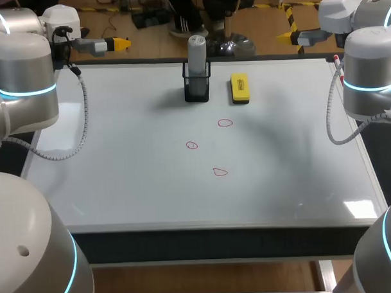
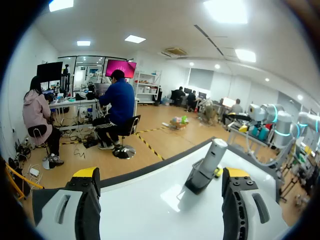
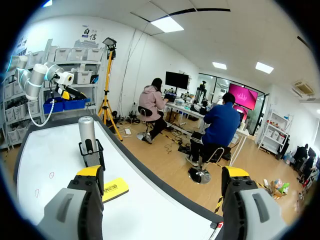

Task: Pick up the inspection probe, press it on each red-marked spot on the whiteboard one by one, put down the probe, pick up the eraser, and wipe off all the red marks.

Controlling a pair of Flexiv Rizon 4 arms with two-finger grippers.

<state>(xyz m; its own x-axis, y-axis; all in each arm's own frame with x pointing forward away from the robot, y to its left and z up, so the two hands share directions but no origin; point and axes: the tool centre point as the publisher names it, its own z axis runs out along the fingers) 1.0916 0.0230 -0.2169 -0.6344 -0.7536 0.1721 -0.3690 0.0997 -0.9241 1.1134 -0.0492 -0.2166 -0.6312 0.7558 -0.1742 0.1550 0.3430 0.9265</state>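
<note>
The inspection probe [image 1: 197, 51] stands upright in a black mesh holder [image 1: 197, 90] at the whiteboard's [image 1: 119, 162] far edge, with the yellow eraser [image 1: 240, 88] just beside it (lying flat). Three red marks [image 1: 192, 145] sit nearer the middle. The left gripper [image 2: 162, 173] and right gripper [image 3: 162, 171] hover at the far corners, fingers spread wide.

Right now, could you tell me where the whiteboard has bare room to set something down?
Bare: the wide left stretch beside the probe holder and red marks, the right stretch past the eraser, and the near strip. Crowded: the far middle, holder and eraser close together.
</note>
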